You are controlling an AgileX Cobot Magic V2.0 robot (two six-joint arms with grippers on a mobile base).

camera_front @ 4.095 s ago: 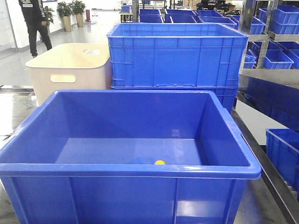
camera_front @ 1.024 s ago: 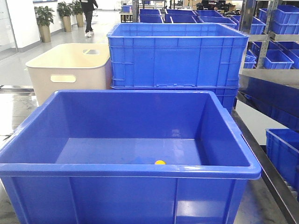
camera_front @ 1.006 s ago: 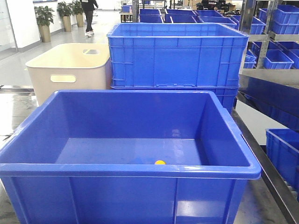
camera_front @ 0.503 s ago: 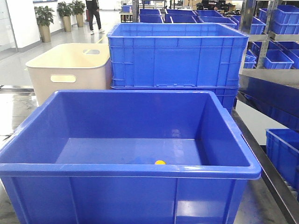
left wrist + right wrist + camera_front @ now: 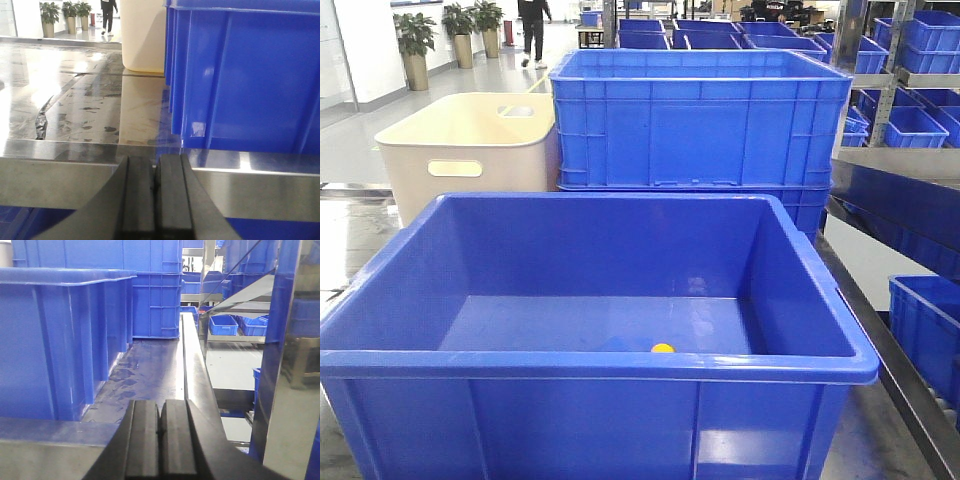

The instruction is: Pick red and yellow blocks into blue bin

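Note:
The blue bin (image 5: 590, 365) fills the front view, deep with a thick rolled rim. On its floor, just behind the near wall, a small yellow piece (image 5: 662, 348) of the yellow block peeks up; the rest is hidden. The red block is out of view. No gripper shows in the front view. My left gripper (image 5: 155, 165) is shut with nothing between its pads, low at the steel table's near edge, left of the bin's outer wall (image 5: 240, 75). My right gripper (image 5: 161, 412) is also shut and empty, at the table edge to the right of the bin's wall (image 5: 55, 340).
A cream tub (image 5: 470, 150) with handle slots stands behind the bin at left, a ribbed blue crate (image 5: 700, 120) behind at right. Shelving with more blue crates (image 5: 910, 110) runs along the right. A person (image 5: 533, 25) walks in the far background.
Only the person in the background has walked from the far left to the middle distance. The bin, the yellow piece and the tubs have not moved.

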